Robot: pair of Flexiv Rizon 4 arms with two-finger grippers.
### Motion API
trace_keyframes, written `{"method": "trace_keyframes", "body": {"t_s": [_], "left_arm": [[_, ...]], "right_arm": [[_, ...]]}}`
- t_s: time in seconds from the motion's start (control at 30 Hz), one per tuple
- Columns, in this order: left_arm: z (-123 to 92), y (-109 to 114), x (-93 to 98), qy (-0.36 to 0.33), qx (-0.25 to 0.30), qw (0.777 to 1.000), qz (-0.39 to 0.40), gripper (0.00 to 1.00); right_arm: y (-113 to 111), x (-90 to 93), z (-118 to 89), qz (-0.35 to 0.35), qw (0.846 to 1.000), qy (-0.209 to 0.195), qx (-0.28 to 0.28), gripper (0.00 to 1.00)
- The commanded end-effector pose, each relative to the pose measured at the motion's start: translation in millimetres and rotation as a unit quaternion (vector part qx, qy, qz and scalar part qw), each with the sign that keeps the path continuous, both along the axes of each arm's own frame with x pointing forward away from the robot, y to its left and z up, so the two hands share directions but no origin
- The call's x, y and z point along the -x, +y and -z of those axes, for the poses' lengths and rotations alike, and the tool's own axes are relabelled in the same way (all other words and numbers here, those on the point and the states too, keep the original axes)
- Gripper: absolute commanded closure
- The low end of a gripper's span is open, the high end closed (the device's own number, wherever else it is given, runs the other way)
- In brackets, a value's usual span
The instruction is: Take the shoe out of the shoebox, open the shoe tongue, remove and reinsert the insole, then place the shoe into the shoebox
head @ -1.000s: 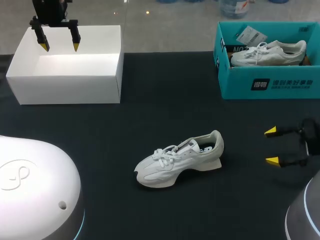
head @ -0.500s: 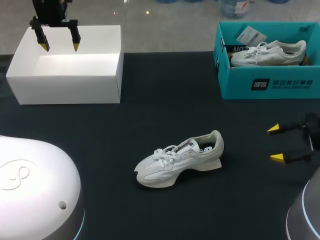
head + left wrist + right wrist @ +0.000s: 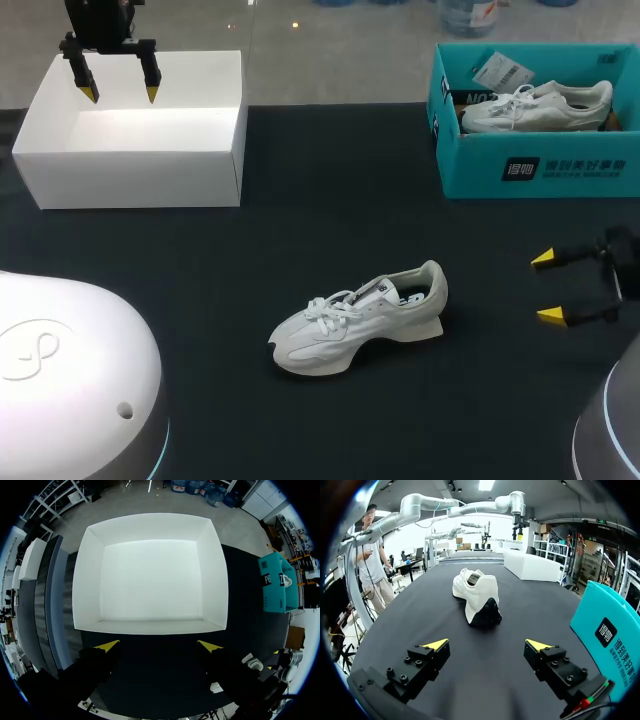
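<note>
Shoe (image 3: pixel 360 318) is out of the box, upright on its sole mid-surface. Toe points to 8 o'clock, heel to 2 o'clock, laces look tied.

Right jaws: wide open, empty, yellow tips (image 3: pixel 543 260) aimed at the shoe from its 3 o'clock, well apart. In the right wrist view the shoe (image 3: pixel 475 596) is straight ahead of the jaws, heel end nearest, nothing between them.

Left jaws: wide open, empty, hanging over the empty white shoebox (image 3: pixel 130 180) at the shoe's 10 o'clock, well apart from it.

Teal box (image 3: pixel 540 165) at 1 o'clock holds a second shoe (image 3: pixel 535 105), not this one.

Likely next step: open the tongue.

Risks:
- Shoe sits free on the surface. A one-sided push from the right jaws could slide or tip it, and the left arm is too far off to brace it.
- A grip on the heel collar could pinch the insole too.
- Tied laces may hold the tongue down.
- Two boxes, so the return could go wrong.
</note>
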State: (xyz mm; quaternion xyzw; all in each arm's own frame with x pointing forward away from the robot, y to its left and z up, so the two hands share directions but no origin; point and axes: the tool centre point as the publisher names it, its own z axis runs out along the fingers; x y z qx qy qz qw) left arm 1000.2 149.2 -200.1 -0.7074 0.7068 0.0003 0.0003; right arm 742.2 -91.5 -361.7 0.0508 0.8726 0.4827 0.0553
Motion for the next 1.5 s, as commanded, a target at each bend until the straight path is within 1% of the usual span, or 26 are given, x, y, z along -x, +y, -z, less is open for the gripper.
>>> {"method": "trace_keyframes", "body": {"t_s": [0.03,0.2,0.37,0.43,0.6,0.73,0.9,1.2,1.5], "left_arm": [[0,0,0.1,0.000,0.000,1.000,0.000,0.00],[0,0,0.1,0.000,0.000,1.000,0.000,0.00],[0,0,0.1,0.000,0.000,1.000,0.000,0.00],[0,0,0.1,0.000,0.000,1.000,0.000,0.00],[0,0,0.1,0.000,0.000,1.000,0.000,0.00],[0,0,0.1,0.000,0.000,1.000,0.000,0.00],[0,0,0.1,0.000,0.000,1.000,0.000,0.00],[0,0,0.1,0.000,0.000,1.000,0.000,0.00],[0,0,0.1,0.000,0.000,1.000,0.000,0.00]], "right_arm": [[1,0.4,0,0.001,1.000,0.000,0.002,0.00],[22,-9.0,3,-0.023,1.000,0.000,0.012,0.00],[47,-17.8,10,-0.047,0.998,0.005,0.038,0.00],[57,-21.6,17,-0.059,0.998,0.010,0.024,0.00],[75,-28.1,29,-0.078,0.996,0.021,0.022,0.00],[88,-29.0,32,-0.092,0.995,0.021,0.013,0.00],[99,-32.7,38,-0.105,0.994,0.024,0.010,0.00],[122,-37.9,40,-0.128,0.992,0.020,0.006,0.00],[147,-31.1,49,-0.143,0.989,0.022,-0.014,0.00]]}}
